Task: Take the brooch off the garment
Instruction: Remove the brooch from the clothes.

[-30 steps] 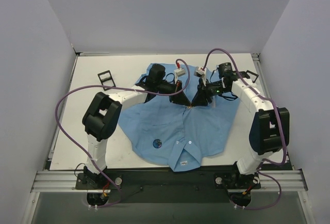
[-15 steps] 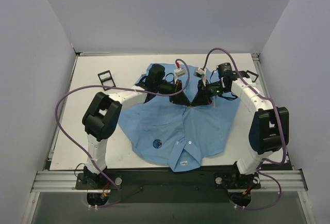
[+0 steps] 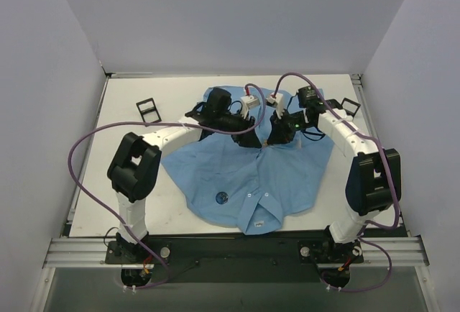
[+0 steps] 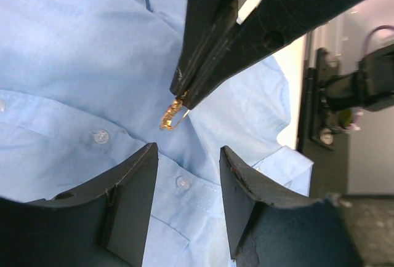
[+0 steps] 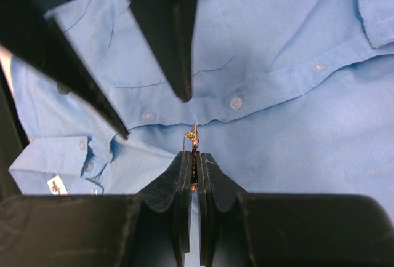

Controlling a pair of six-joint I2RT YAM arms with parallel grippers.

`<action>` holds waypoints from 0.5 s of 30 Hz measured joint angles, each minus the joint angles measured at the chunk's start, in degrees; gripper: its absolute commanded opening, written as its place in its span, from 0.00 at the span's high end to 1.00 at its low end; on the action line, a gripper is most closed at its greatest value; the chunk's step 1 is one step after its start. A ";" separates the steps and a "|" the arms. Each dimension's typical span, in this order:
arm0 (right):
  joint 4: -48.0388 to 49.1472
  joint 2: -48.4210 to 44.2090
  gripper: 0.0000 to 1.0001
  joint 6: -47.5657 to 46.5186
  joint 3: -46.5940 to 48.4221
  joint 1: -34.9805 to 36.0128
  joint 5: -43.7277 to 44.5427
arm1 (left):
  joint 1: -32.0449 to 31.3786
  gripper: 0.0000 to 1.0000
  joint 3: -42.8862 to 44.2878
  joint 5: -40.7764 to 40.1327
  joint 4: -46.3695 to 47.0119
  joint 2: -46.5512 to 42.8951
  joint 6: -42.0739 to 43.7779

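The garment (image 3: 244,175), a light blue button-up shirt, lies spread on the table with its collar towards me. The brooch (image 3: 221,198), a small dark-blue disc, sits on the shirt's near left part, away from both grippers. My right gripper (image 3: 267,141) (image 5: 192,154) is shut on a small gold-coloured pin piece (image 5: 192,135) (image 4: 171,116) just over the button placket. Whether that piece still goes through the cloth I cannot tell. My left gripper (image 3: 253,139) (image 4: 188,150) faces it from the left, open, with only shirt (image 4: 74,51) between its fingers.
Two black rectangular frames stand on the table, one at the back left (image 3: 146,108) and one at the back right (image 3: 351,105). Purple cables arc over both arms. A white neck label (image 5: 56,185) shows by the collar. Walls close in left, right and behind.
My left gripper has opened and let go near the gold piece. My right gripper has closed on it. My right wrist shifted slightly left and the shirt slid a little.
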 measured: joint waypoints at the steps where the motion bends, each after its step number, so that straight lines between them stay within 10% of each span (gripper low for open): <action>1: 0.74 0.00 1.00 0.96 0.00 0.24 0.79 | -0.39 0.45 0.00 -1.16 -0.68 -0.15 0.66; 11: 4.92 -0.15 1.00 6.75 0.00 0.57 3.43 | -5.64 0.52 -2.54 -11.04 -5.16 -0.28 5.05; 15: 5.09 -0.44 1.00 7.50 -0.02 0.61 3.50 | -5.66 1.00 -2.54 -12.85 -5.18 -0.15 5.14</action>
